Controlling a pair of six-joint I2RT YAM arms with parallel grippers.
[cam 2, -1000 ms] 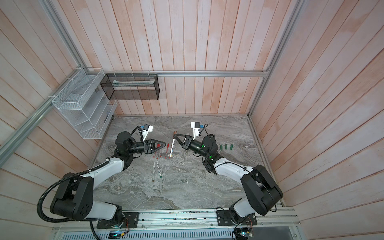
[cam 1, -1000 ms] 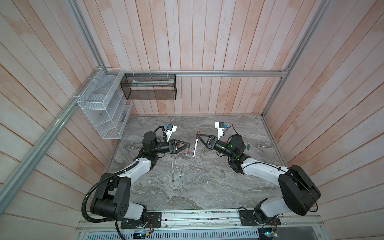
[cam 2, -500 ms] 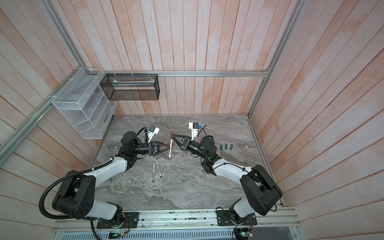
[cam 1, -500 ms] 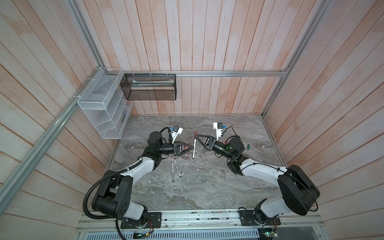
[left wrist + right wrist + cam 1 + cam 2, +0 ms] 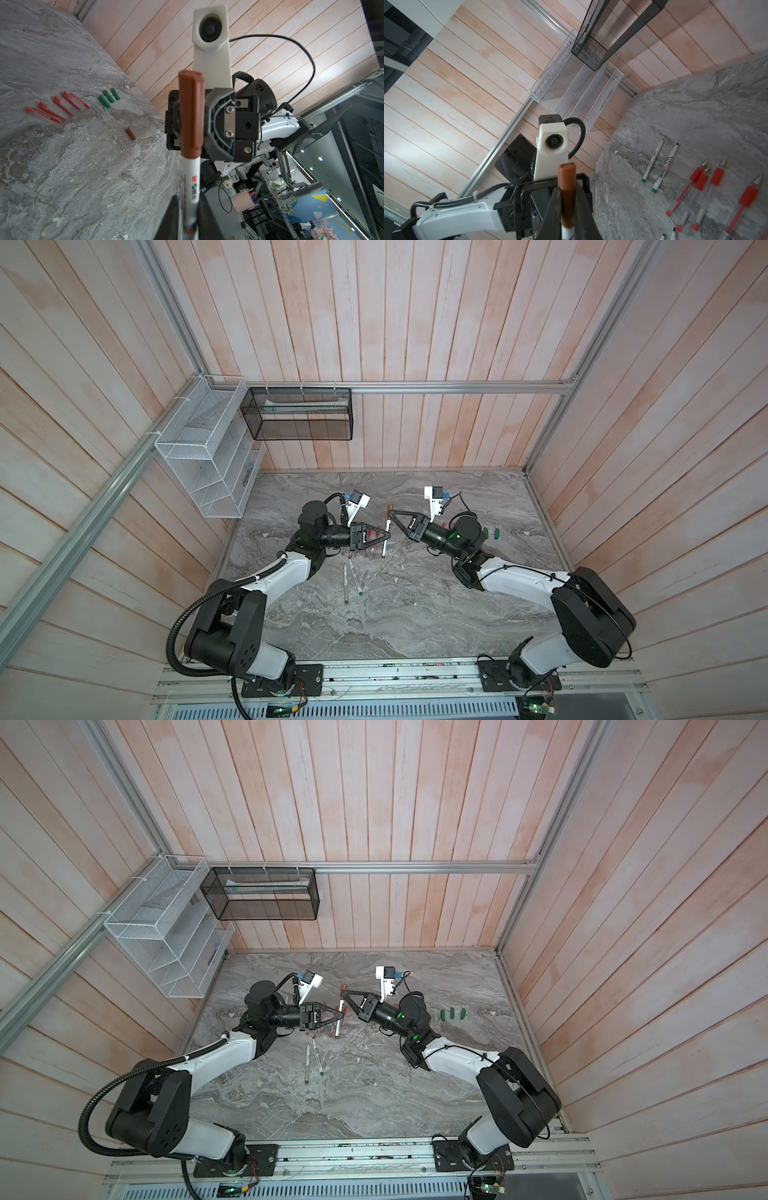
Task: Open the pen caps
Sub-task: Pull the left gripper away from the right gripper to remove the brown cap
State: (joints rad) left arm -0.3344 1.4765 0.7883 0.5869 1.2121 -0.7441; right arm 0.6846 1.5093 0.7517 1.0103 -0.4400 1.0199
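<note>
I've got both claws on one marker (image 5: 385, 541), held in the air over the middle of the table (image 5: 415, 614), somewhat nearer the far edge than the near one. My left claw (image 5: 388, 534) is closed tight on the white barrel, and in the left wrist view its two dark fingers (image 5: 170, 220) flank the barrel just below the printing. My right claw (image 5: 392, 512) is clamped on the brown cap (image 5: 191, 112) at the marker's far end. In the right wrist view that cap sits squarely between the fingers, with a little white barrel showing beneath it. The cap is fully seated on the barrel, and I see no gap at the joint.

The loose caps are over on the right half of the table. Three stubby green caps (image 5: 452, 1013) lie side by side toward the right edge, just apart from one another. The left wrist view shows a row of slim red caps (image 5: 64, 107) with clips beside them, and a single loose brown cap (image 5: 131, 133) lying on its own, apart from both rows. In both top views my right arm covers most of the red caps.

On the left half, two uncapped white markers (image 5: 349, 580) with green ends lie nearly parallel, tips pointing toward the far edge. A row of red pens (image 5: 717, 176) with bare tips lies on the table below my left claw.
</note>
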